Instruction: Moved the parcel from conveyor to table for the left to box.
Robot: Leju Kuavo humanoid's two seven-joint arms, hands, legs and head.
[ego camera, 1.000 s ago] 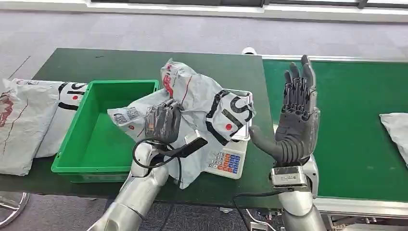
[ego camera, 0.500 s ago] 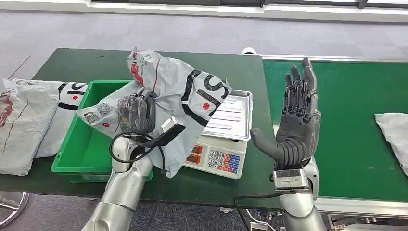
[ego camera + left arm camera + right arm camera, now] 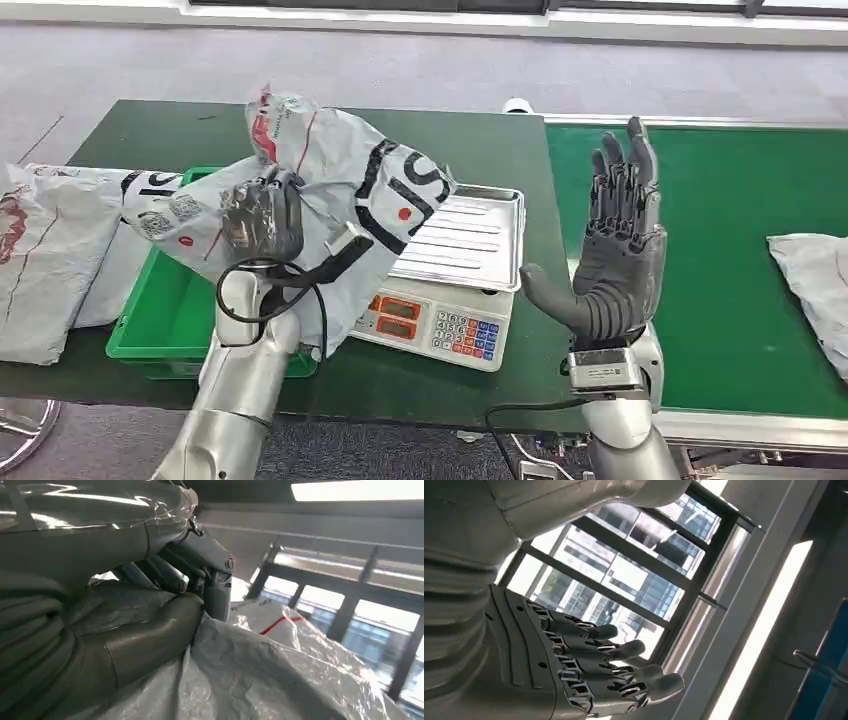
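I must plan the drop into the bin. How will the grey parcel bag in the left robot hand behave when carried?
The parcel bag is probably floppy: it drapes and creases around the left robot hand. It seems light, as it is held aloft by one bunched fold. Its glossy plastic may slip.

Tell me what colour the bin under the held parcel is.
Bright green bin, clearest in the head view.

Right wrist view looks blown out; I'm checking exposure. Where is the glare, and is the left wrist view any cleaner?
Right wrist view: backlit windows wash out behind the open right hand. Left wrist view: bright window strip above; crinkled grey plastic parcel sharp, left hand dim.
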